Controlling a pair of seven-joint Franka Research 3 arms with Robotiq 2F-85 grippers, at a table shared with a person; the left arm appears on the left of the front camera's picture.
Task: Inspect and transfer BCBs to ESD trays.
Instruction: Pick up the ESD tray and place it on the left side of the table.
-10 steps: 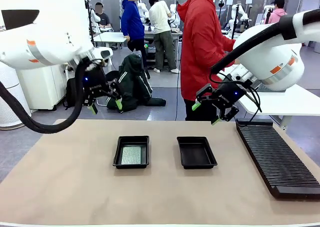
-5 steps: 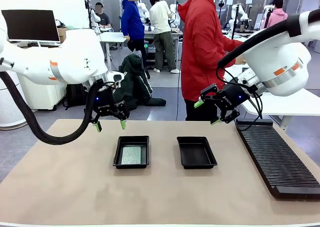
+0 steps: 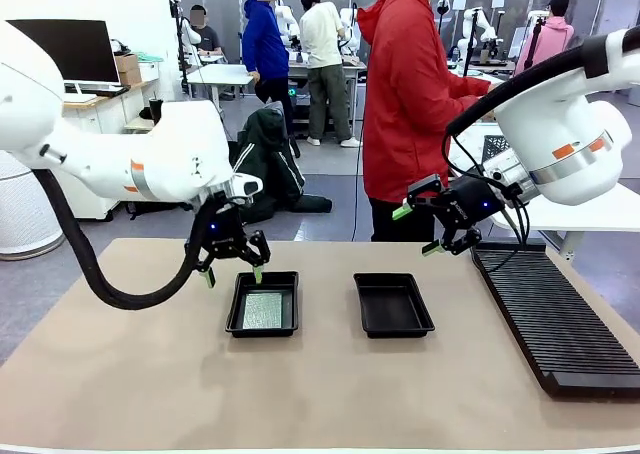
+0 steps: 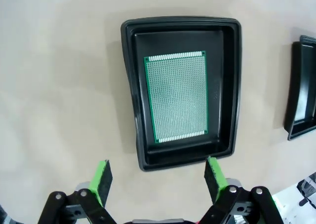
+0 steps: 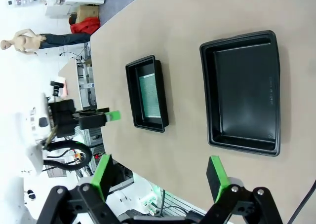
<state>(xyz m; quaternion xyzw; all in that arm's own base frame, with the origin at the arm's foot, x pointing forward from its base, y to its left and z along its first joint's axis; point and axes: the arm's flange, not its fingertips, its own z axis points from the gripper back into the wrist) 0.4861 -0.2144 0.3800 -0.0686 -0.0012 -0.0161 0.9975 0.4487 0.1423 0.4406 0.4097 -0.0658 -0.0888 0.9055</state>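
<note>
Hovering low, the left gripper (image 3: 232,275) is held with its jaws spread wide and nothing between them. Just below and ahead of its fingertips, one BCB (image 4: 178,96) is laid flat inside an ESD tray (image 4: 130,86). The right gripper (image 3: 416,230) is raised higher, equally wide and unladen. A second ESD tray (image 3: 392,277), bare-floored, is set below it, and a ribbed rack (image 3: 555,319) lies beside.

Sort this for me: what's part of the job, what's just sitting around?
Job: board, lying in the left tray; right tray, empty; left gripper and right gripper, both open.
Sitting around: ribbed rack at far right; person in red behind.
</note>
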